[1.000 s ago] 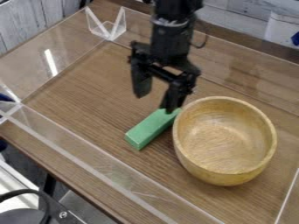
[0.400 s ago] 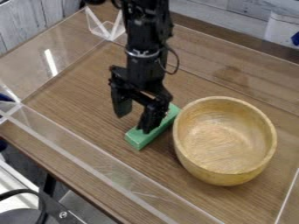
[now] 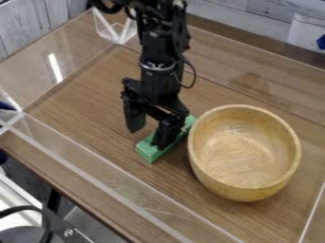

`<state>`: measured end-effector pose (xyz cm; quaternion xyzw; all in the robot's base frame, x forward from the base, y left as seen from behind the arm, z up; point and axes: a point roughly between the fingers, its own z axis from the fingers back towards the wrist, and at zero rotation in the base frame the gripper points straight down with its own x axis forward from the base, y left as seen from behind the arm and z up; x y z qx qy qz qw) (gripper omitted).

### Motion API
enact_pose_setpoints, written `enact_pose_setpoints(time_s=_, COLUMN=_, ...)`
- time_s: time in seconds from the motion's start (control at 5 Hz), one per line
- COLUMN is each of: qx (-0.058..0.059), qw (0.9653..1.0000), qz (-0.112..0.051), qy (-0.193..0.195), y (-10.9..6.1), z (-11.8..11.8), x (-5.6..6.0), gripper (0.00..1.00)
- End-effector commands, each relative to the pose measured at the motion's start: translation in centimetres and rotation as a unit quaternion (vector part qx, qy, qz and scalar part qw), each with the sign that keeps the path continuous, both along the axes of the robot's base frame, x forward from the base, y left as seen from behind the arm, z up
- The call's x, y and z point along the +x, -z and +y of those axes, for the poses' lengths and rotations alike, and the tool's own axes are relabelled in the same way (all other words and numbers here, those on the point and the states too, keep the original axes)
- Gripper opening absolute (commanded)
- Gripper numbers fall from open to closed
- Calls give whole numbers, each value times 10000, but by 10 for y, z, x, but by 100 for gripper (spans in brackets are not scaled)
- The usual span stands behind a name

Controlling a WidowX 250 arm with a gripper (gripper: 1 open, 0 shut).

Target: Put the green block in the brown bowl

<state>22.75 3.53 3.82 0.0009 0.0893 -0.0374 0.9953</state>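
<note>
A bright green block (image 3: 155,149) lies flat on the wooden tabletop, just left of the brown bowl (image 3: 244,152). The bowl is round, light tan wood with thick walls, and it holds nothing. My black gripper (image 3: 150,129) hangs straight down over the block with its jaws open. One fingertip (image 3: 132,124) stands off the block's left side, the other finger stands over the block's right part. The fingers hide part of the block's middle. Nothing is gripped.
Clear acrylic walls (image 3: 51,142) fence the wooden table surface (image 3: 89,95) on the left, front and back. A clear bracket (image 3: 117,28) stands at the far left corner. The bowl sits close to the block's right side.
The gripper moved left and down, from above the block's far end to low over the green block. Its jaws stayed open. Block and bowl have not moved.
</note>
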Motion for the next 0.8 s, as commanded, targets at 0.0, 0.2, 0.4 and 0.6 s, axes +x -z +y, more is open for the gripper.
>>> enact_pose_setpoints(time_s=0.0, qx=8, qw=9998, qz=-193, qy=44, y=-4, z=-1, x=9, gripper=100)
enact_pose_setpoints(time_s=0.2, qx=-19, qw=9997, qz=-221, qy=58, y=-3, z=-2, x=10, gripper=100)
enact_pose_setpoints(time_s=0.4, qx=-45, qw=9997, qz=-236, qy=64, y=-3, z=-3, x=12, gripper=100)
enact_pose_setpoints(time_s=0.6, qx=-69, qw=9996, qz=-251, qy=67, y=-2, z=-3, x=14, gripper=100)
